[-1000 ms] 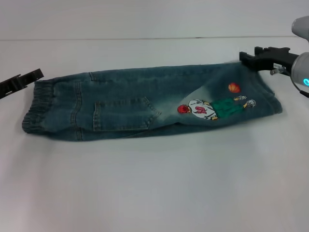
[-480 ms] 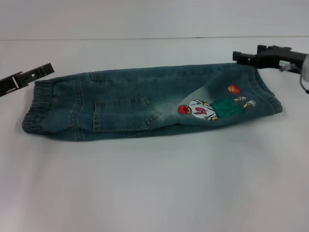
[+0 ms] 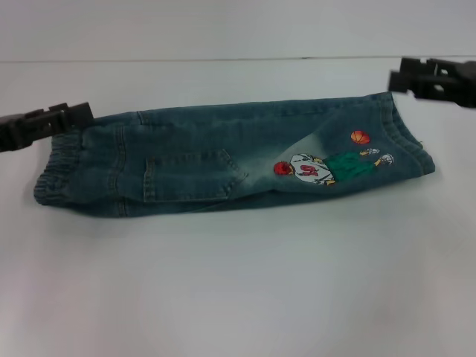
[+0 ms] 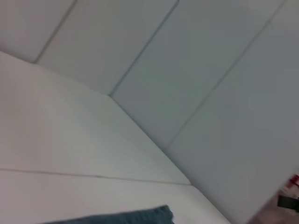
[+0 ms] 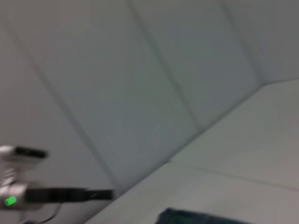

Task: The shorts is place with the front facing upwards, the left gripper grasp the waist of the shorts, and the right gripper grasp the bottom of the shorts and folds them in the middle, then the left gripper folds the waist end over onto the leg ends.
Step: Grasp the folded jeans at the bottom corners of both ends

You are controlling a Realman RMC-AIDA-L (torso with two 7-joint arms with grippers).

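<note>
The white table [image 3: 223, 297] is bare near the camera. A bit farther back, the denim shorts [image 3: 223, 160] lie flat and folded long, stretched from left to right. The puffy waist of the shorts [image 3: 56, 175] is at the left end. The leg ends [image 3: 409, 145] are at the right end, beside a little cartoon basketball player [image 3: 327, 165]. A patch pocket [image 3: 190, 177] sits in the middle. The left gripper [image 3: 82, 113] is at the far corner of the waist. I cannot tell if its claws are apart or together. The right gripper [image 3: 398, 78] is beyond the leg ends, apart from the cloth. Its claws are apart.
</note>
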